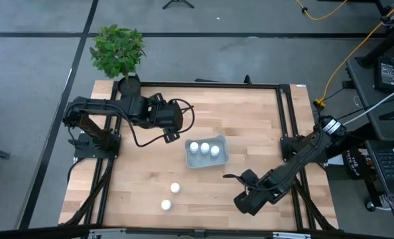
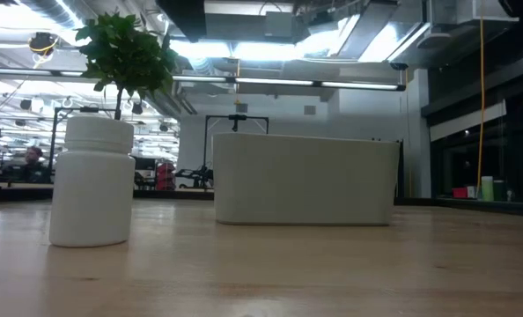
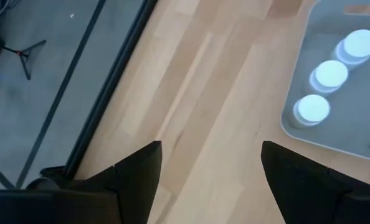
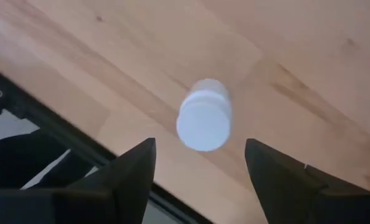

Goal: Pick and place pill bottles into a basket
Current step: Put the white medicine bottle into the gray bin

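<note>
The pale grey-blue basket [image 1: 207, 162] stands mid-table with three white pill bottles [image 1: 204, 148] upright in it; they also show in the left wrist view [image 3: 330, 74]. Two more bottles [image 1: 175, 188] [image 1: 165, 205] stand on the wood nearer the front edge. My left gripper [image 1: 176, 119] [image 3: 211, 149] is open and empty above the table, just left of the basket [image 3: 334, 144]. My right gripper [image 1: 245, 201] [image 4: 200, 146] is open and points down over a sixth bottle [image 4: 203, 121], a finger on either side without touching it. The arm hides that bottle in the high view.
A black pot with a green plant [image 1: 119, 53] stands at the table's far left corner. The black frame rail [image 4: 60, 134] runs close by the bottle under my right gripper. In the low view, one bottle [image 2: 92, 180] stands left of the basket [image 2: 305, 180].
</note>
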